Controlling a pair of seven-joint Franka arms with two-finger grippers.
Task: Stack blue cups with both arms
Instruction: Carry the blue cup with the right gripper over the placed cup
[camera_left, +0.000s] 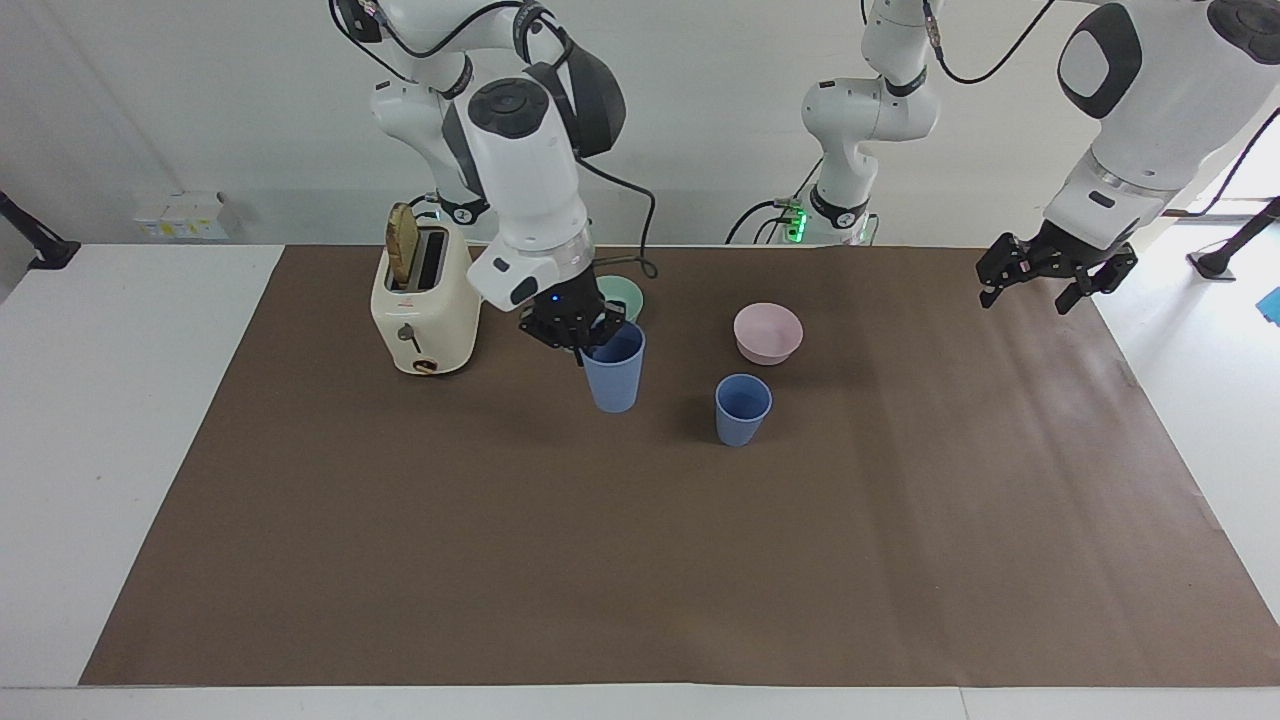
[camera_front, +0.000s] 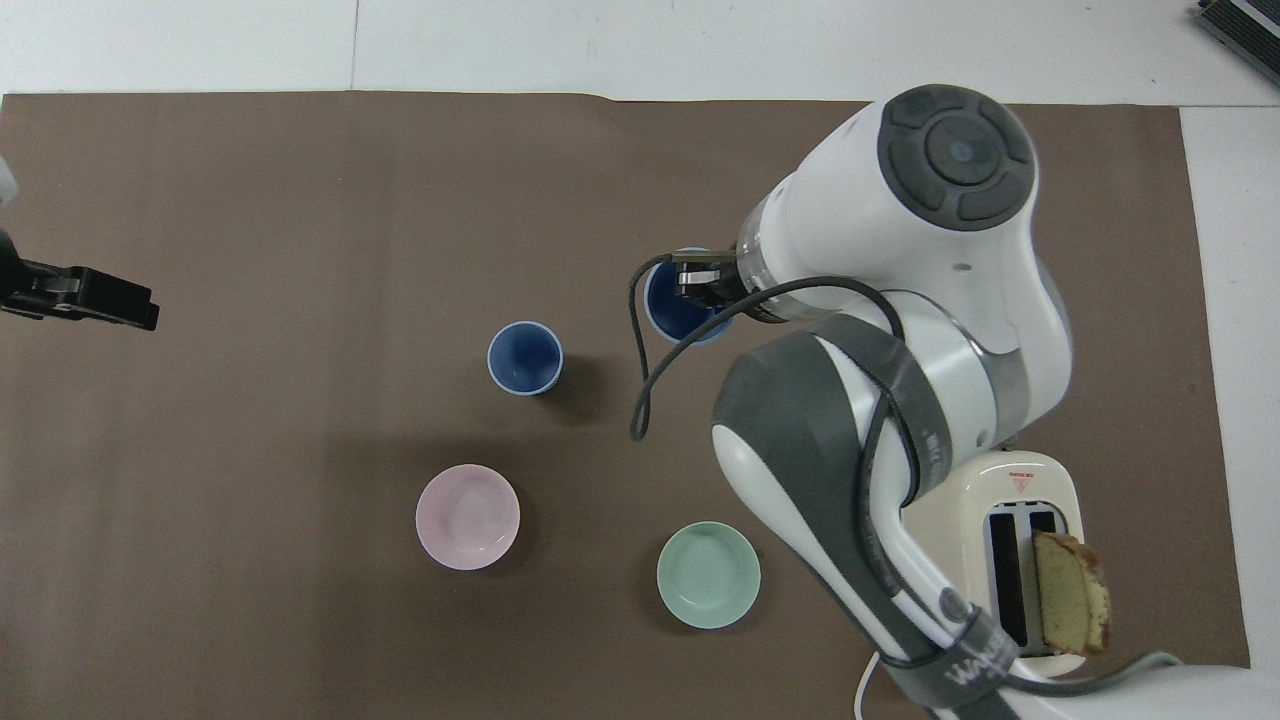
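One blue cup (camera_left: 743, 408) stands upright on the brown mat, also seen in the overhead view (camera_front: 525, 357). My right gripper (camera_left: 585, 335) is shut on the rim of the other blue cup (camera_left: 613, 375) and holds it upright well above the mat, beside the standing cup toward the right arm's end. In the overhead view this gripper (camera_front: 700, 290) reaches into the held cup (camera_front: 672, 312). My left gripper (camera_left: 1035, 290) is open and empty, waiting over the mat's edge at the left arm's end; it shows in the overhead view too (camera_front: 110, 305).
A mint-green bowl (camera_front: 708, 575) and a pale pink bowl (camera_left: 768, 332) sit nearer to the robots than the standing cup. A cream toaster (camera_left: 420, 300) with a bread slice stands toward the right arm's end. The lower parts of my own two white arms (camera_left: 850, 150) stand at the robots' edge.
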